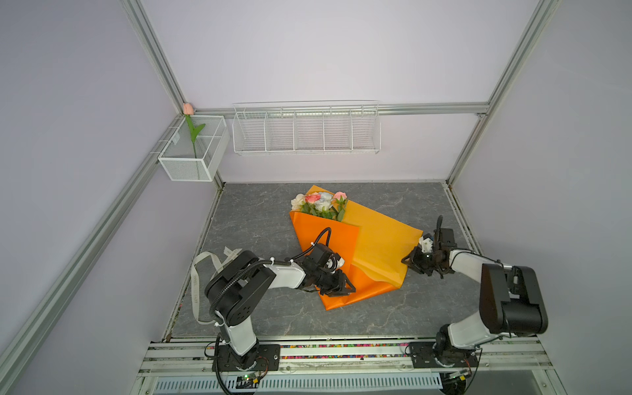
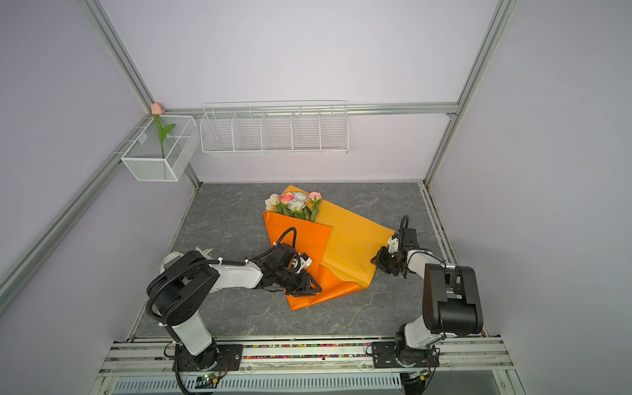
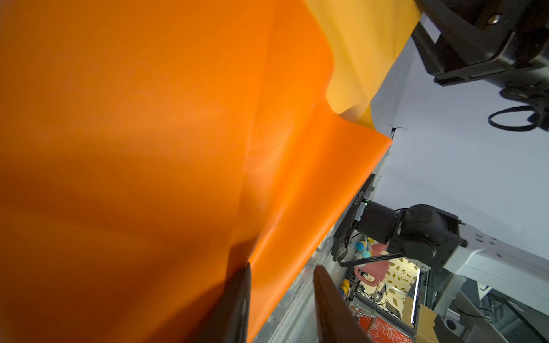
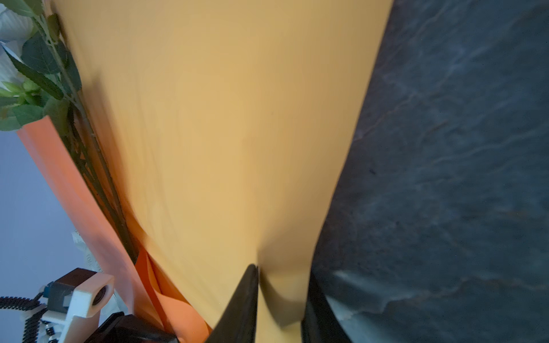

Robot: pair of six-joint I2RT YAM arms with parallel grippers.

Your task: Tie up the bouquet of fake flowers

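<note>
The bouquet of fake flowers (image 1: 321,201) (image 2: 294,201) lies mid-table on orange wrapping paper (image 1: 376,239) (image 2: 349,236). The paper's left flap is folded over the stems and its paler right flap is lifted. My left gripper (image 1: 342,289) (image 2: 309,289) is at the paper's lower tip. In the left wrist view it (image 3: 283,268) is open, and the orange sheet's (image 3: 148,148) edge runs loosely between the fingers. My right gripper (image 1: 408,261) (image 2: 376,260) is at the right flap's corner. In the right wrist view it (image 4: 282,271) is part open around the edge of the pale paper (image 4: 222,118), with the green stems (image 4: 89,148) beyond.
A beige ribbon (image 1: 196,284) lies on the table behind the left arm. A white mesh basket (image 1: 191,167) holding a single pink tulip (image 1: 193,136) hangs at the back left. A white wire shelf (image 1: 306,130) is on the back wall.
</note>
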